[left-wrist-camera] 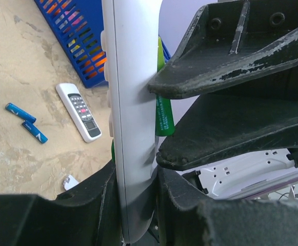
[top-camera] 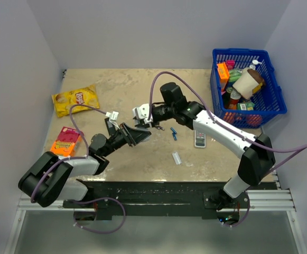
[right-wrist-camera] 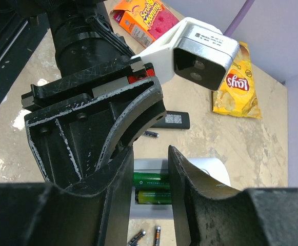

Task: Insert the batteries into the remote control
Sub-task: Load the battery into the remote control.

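My left gripper (left-wrist-camera: 136,179) is shut on the lower end of the slim white remote control (left-wrist-camera: 133,102) and holds it above the table, at mid table in the top view (top-camera: 137,135). The remote's back is open, and two green batteries (right-wrist-camera: 151,179) lie side by side in its compartment; one shows beside the remote in the left wrist view (left-wrist-camera: 162,115). My right gripper (right-wrist-camera: 151,169) is at the compartment. Its jaws stand apart, and its fingers (left-wrist-camera: 231,66) are over one end of the batteries, against the remote. In the top view the right gripper (top-camera: 142,120) meets the left one.
A blue basket (top-camera: 277,100) of groceries stands at the back right. A grey-white remote (top-camera: 200,138), blue cells (top-camera: 173,133) and a small white cover (top-camera: 177,157) lie right of centre. A chips bag (top-camera: 75,99) and an orange box (top-camera: 66,141) lie left. A black remote (right-wrist-camera: 172,119) and dark cells (right-wrist-camera: 138,237) lie below.
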Controlling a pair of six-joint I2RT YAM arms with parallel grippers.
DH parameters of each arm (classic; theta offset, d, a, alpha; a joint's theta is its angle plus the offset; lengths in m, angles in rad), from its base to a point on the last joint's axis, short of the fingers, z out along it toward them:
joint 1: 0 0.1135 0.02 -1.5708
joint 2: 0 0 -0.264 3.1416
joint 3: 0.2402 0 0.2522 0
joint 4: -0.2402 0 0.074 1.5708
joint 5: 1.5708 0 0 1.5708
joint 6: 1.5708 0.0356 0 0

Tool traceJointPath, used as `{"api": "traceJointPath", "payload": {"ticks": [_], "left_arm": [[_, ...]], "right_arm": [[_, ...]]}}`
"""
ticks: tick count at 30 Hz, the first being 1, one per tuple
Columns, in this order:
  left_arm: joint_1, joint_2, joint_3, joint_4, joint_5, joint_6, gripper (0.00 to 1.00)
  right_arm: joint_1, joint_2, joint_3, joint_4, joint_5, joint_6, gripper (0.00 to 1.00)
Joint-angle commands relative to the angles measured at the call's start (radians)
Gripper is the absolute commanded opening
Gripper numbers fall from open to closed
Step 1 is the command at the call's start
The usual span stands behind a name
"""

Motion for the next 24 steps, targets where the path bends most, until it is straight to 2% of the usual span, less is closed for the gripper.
{"api": "traceJointPath", "payload": {"ticks": [1,16,24], "left_arm": [[-0.005,0.008,0.035,0.368,0.062,-0.008,0.0],[-0.023,-0.006,0.057,0.438,0.122,0.021,0.0],[-0.011,-0.008,0.054,0.357,0.087,0.018,0.0]], "right_arm": [[-0.015,0.011,-0.007,0.093,-0.036,0.029,0.36],[-0.071,0.05,-0.019,0.188,-0.064,0.08,0.35],[-0.071,0.025,0.033,0.152,-0.105,0.112,0.35]]}}
